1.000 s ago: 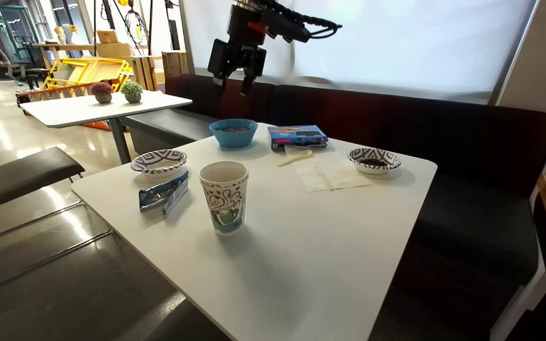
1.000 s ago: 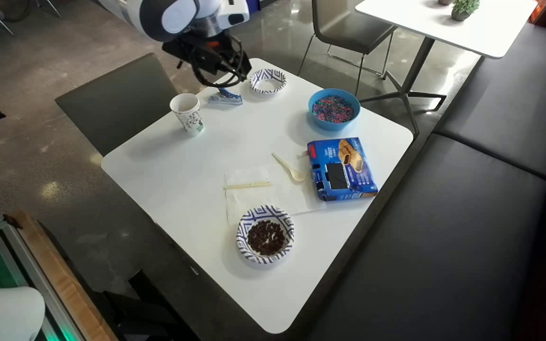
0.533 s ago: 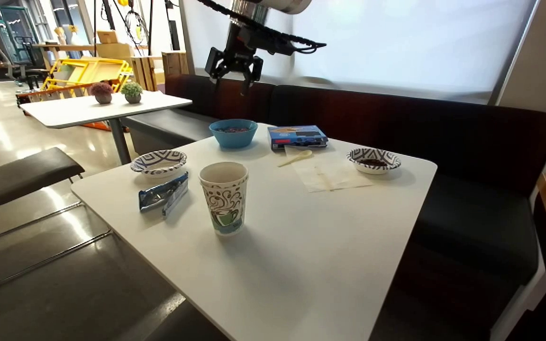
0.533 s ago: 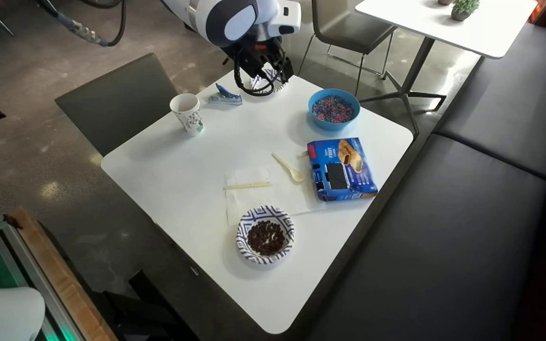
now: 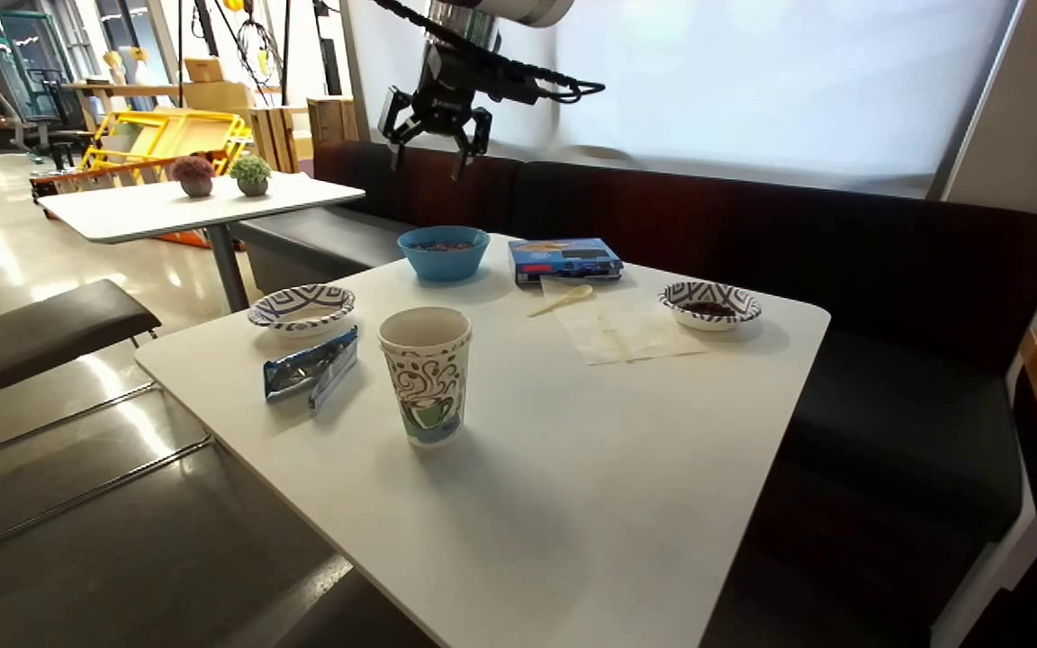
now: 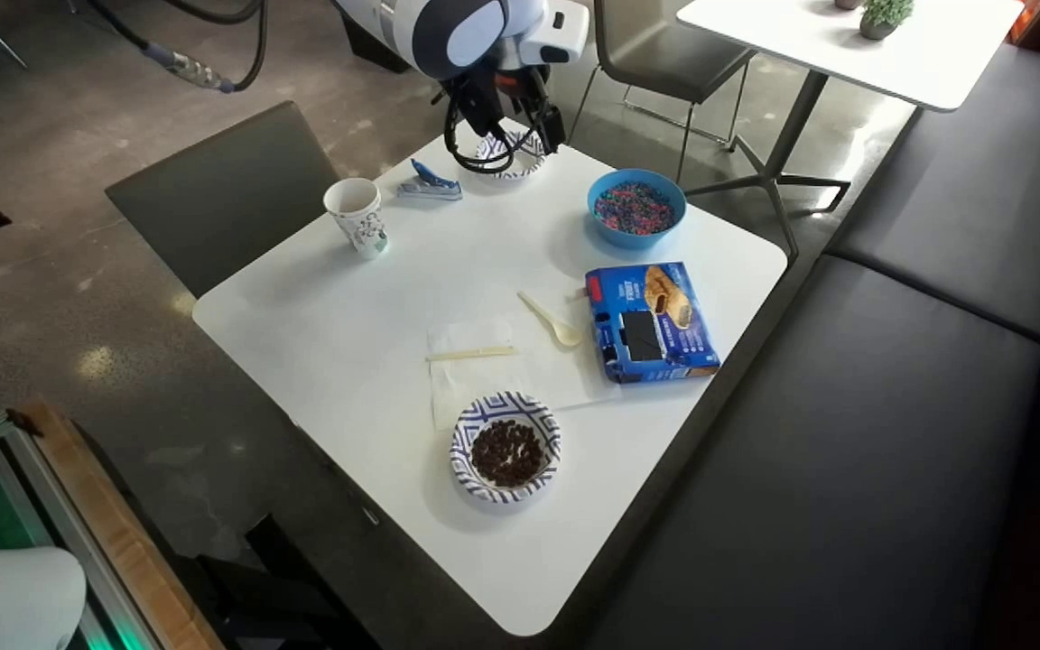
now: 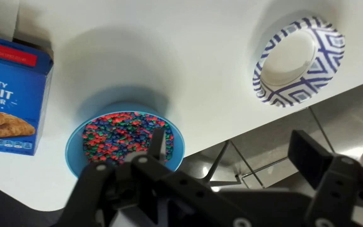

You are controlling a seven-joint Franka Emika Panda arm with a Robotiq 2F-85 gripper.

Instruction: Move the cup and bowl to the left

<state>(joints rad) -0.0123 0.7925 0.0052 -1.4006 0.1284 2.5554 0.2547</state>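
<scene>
Wrist view: my black hand gapes wide, holding nothing, and I judge both moves remain, with the round, bright-blue, plastic-looking bowl just beside the blue cardboard box and, in both exterior views, the tall, whitish paper cup well apart from it.

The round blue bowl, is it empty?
No, partly filled: in the wrist view, the bowl holds red, green and blue pieces below its rim.
</scene>
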